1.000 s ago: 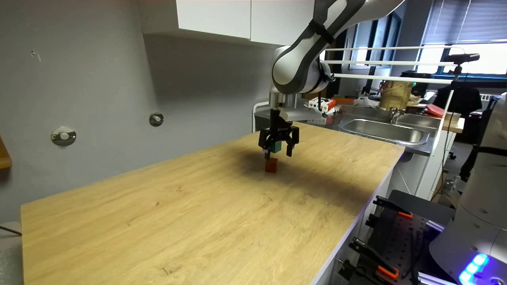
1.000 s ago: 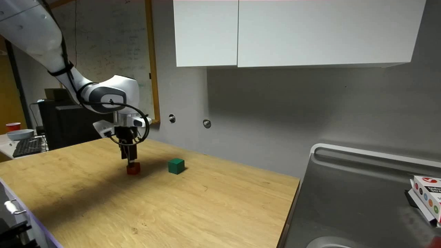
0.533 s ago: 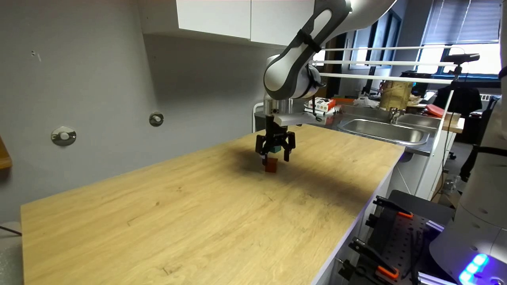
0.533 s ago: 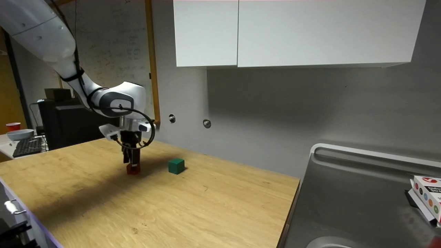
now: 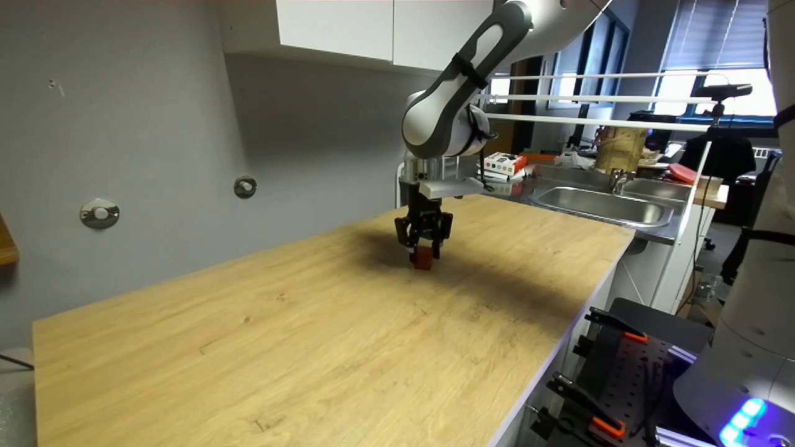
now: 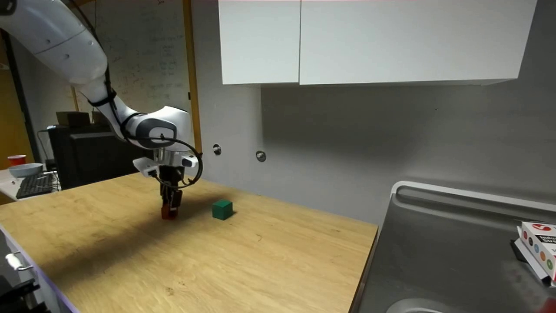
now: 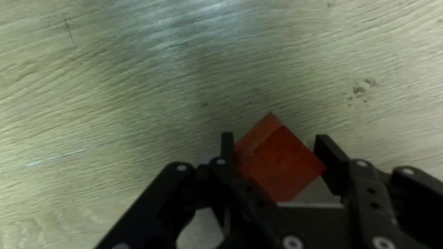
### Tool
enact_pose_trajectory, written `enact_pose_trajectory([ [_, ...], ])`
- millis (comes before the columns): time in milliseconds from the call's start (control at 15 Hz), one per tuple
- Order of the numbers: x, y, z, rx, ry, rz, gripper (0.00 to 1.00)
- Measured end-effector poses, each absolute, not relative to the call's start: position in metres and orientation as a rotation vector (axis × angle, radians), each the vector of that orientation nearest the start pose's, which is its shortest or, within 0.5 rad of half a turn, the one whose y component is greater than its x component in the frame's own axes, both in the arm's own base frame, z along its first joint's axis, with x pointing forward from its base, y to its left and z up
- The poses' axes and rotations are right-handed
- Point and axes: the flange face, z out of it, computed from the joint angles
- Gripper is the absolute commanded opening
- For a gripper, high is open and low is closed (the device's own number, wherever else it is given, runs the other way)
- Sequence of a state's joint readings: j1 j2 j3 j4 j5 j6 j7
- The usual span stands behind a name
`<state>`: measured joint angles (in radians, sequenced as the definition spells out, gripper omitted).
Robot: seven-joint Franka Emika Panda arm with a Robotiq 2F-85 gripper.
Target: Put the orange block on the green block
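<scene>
Jaws: pointing down, low over the surface [image 5: 279,341]; pinching the orange block [image 7: 282,159] between the fingers [image 7: 332,162].
Orange block: inside the jaws, toward their lower ends; down on the surface; set cornerwise to the fingers in the wrist view, partly covered by one of them.
Green block [image 6: 222,209]: on the surface, near the jaws, apart from them; to their right in an exterior view.
Arm [image 6: 76,56]: above the jaws, extending from the upper left in an exterior view.
Shadow [image 6: 126,239]: cast on the surface beneath and around the jaws.
Sink [image 5: 602,205]: right of the jaws in an exterior view, well apart.
Box [image 6: 538,243]: right of the jaws in both exterior views, well apart.
Cabinets [image 5: 335,28]: higher than the jaws in both exterior views.
Cup [image 6: 16,160]: well left of the jaws in an exterior view.
</scene>
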<state>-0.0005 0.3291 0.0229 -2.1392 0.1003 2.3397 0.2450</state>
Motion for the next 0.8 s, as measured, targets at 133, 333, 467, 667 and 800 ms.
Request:
enact_pose_trajectory([
  [133,0.562,0.013,0.241,-3.043,0.460,0.209,0.35],
  [333,0.570,0.008,0.250,-3.041,0.471,0.177,0.35],
  [467,0.579,0.001,0.261,-3.039,0.488,0.136,0.35],
  [667,0.596,-0.017,0.284,-3.033,0.530,0.068,0.35],
  [800,0.606,-0.032,0.300,-3.027,0.563,0.022,0.35],
])
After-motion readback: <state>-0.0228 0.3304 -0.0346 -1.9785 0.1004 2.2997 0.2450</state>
